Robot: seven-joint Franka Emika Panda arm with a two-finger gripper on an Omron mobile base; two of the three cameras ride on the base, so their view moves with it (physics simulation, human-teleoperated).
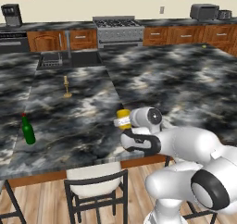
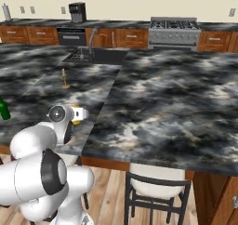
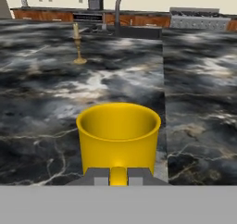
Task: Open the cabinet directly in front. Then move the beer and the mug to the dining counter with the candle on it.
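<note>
Well in from the near edge of the dark grey-black marble dining counter (image 1: 69,126) with white veins, the small plain yellow cylindrical mug (image 3: 118,137) sits upright in the two-finger gripper (image 3: 118,176), whose jaws are pinched tight on its handle. Whether its base already touches the marble I cannot tell. Further in stands the thin pale candle (image 1: 66,86) in its tan-brass holder; the small dark-green glass beer bottle (image 1: 28,129) with a red cap stands upright well to the left. Releasing this far in from the rim does not risk the mug tipping onto the dark-framed stool (image 1: 96,190) below.
</note>
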